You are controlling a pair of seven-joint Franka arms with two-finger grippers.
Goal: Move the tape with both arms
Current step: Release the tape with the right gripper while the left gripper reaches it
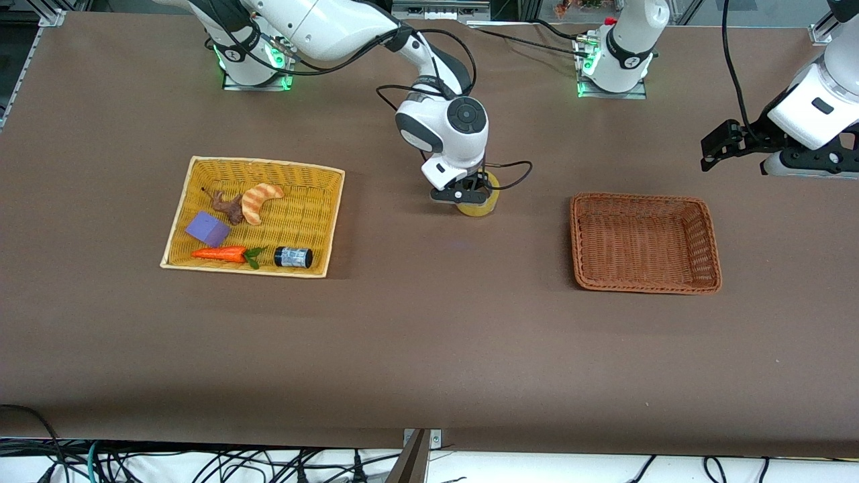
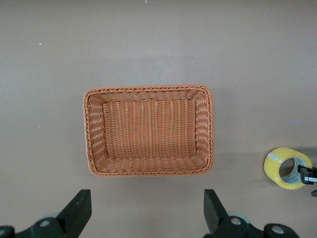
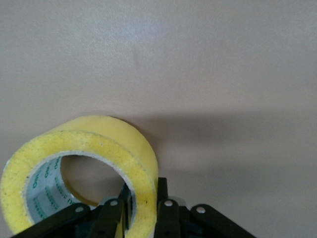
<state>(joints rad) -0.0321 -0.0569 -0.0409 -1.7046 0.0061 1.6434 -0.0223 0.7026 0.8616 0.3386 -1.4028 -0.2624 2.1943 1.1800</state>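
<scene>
The tape (image 1: 480, 203) is a pale-yellow ring with its hole facing up at the middle of the table, between the two baskets. My right gripper (image 1: 470, 194) is shut on it, one finger inside the hole and one outside its wall, as the right wrist view shows on the tape (image 3: 99, 148) and gripper (image 3: 143, 203). The tape (image 2: 287, 167) also shows at the edge of the left wrist view. My left gripper (image 1: 713, 149) hangs open in the air at the left arm's end of the table, nothing between its fingers (image 2: 79, 208).
An empty orange-brown wicker basket (image 1: 644, 243) (image 2: 148, 130) lies toward the left arm's end. A yellow basket (image 1: 252, 216) toward the right arm's end holds a carrot (image 1: 221, 253), purple block (image 1: 208, 229), croissant (image 1: 258, 201) and black-capped jar (image 1: 293, 257).
</scene>
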